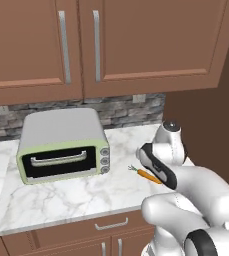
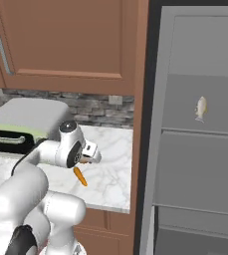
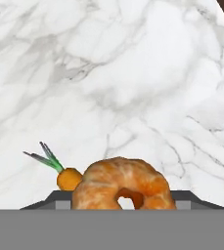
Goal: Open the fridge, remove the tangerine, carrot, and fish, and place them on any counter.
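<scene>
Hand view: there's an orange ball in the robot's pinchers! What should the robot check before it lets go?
1. Round orange tangerine sits between the fingertips of the gripper: ok.
2. White marble counter lies beyond the tangerine: ok.
3. Tangerine touches the counter: cannot tell.
4. Thin orange carrot with a green top lies on the counter, just behind the tangerine: ok.
5. Small silvery fish is out of the tall grey fridge: not ok, it is on a shelf inside.
6. Fridge is open for fetching the fish: ok.
</scene>
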Controlling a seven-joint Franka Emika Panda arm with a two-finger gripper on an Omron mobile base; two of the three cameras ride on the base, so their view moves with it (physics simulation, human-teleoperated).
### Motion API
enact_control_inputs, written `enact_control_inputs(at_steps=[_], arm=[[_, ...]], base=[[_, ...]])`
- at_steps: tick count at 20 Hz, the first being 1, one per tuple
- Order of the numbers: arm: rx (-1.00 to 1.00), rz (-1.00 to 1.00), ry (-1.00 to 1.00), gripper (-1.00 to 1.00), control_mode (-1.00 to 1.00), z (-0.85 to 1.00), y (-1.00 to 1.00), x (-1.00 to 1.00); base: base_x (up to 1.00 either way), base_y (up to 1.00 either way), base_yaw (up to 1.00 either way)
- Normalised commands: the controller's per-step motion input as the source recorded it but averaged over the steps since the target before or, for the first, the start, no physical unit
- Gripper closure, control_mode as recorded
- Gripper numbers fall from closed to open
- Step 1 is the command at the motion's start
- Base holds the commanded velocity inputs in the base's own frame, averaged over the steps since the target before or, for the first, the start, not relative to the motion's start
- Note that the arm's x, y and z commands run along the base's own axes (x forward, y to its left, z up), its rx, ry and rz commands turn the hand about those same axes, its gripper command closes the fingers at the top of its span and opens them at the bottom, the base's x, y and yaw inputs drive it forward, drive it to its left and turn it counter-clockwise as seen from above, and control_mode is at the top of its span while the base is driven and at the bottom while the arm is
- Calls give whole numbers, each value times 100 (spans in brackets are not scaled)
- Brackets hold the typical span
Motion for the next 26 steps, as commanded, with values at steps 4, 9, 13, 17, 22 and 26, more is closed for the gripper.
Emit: enact_control_inputs(at_steps=[4, 9, 13, 17, 22, 26], arm=[[1, 0, 7, 100, -100, -51, -6, 42], [2, 0, 3, 100, -100, -45, -2, 40], [0, 0, 0, 100, -100, -43, 0, 32], [0, 0, 0, 100, -100, -24, 0, 14], [0, 0, 0, -100, -100, -2, 0, 0], [0, 0, 1, -100, -100, 0, 0, 0]], base=[[0, 0, 0], [0, 0, 0], [0, 0, 0], [0, 0, 0], [0, 0, 0], [0, 0, 0]])
